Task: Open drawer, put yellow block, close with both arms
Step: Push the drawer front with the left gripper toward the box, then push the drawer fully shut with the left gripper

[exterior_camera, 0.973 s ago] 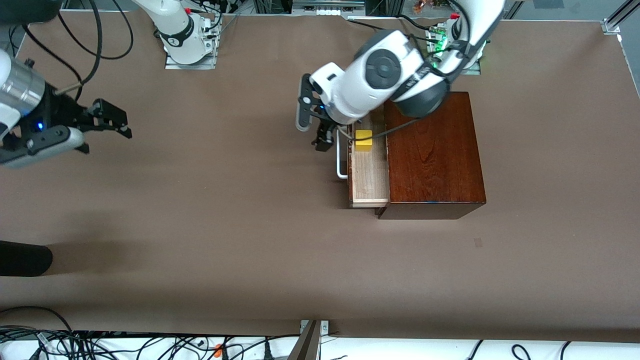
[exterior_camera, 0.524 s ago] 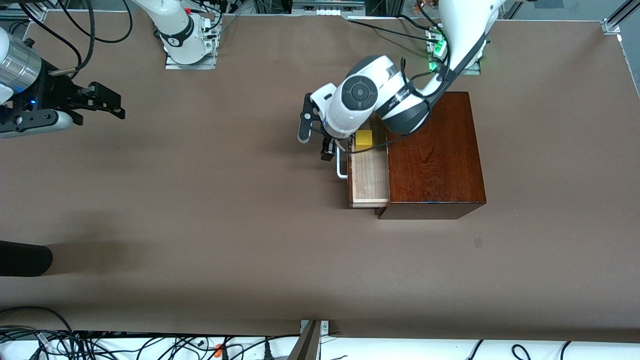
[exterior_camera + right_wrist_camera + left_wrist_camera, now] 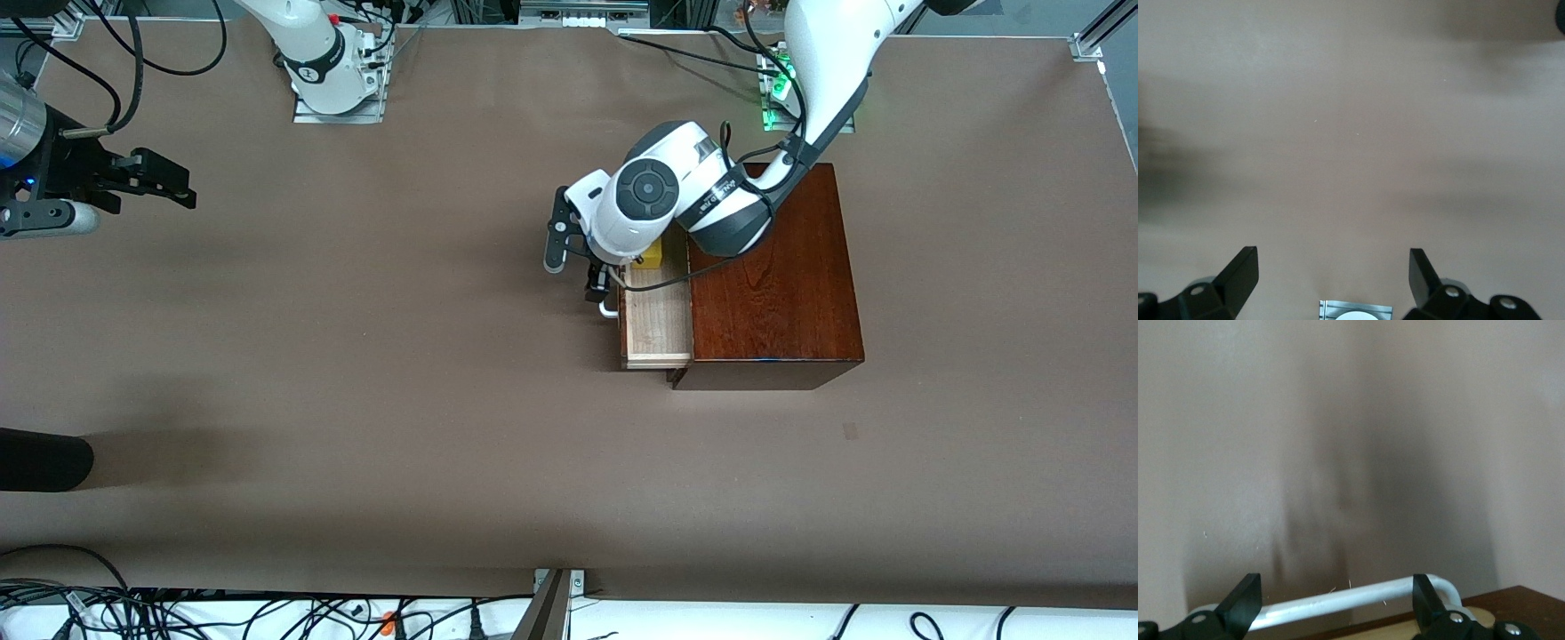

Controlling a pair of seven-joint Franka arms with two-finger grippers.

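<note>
The dark mahogany box [image 3: 773, 267] has its drawer [image 3: 658, 329] pulled out, showing the pale wood tray. The yellow block [image 3: 653, 259] lies in the tray at the end farther from the front camera, mostly hidden by the left arm's wrist. My left gripper [image 3: 594, 286] is low at the drawer's front, right beside the white handle [image 3: 608, 308]. In the left wrist view this left gripper [image 3: 1336, 603] stands open, and the handle bar [image 3: 1351, 600] runs across the gap between its fingertips. My right gripper [image 3: 160, 182] waits open over bare table at the right arm's end, with nothing between the fingertips [image 3: 1245, 273].
The right arm's base plate [image 3: 338, 89] sits at the table's edge farthest from the front camera and also shows in the right wrist view as the base plate [image 3: 1355, 311]. A black object [image 3: 40, 458] juts in at the right arm's end. Cables [image 3: 178, 613] lie along the near edge.
The left gripper has come down beside the drawer's handle, and its wrist now covers most of the yellow block. The right gripper has drawn back toward its own end of the table.
</note>
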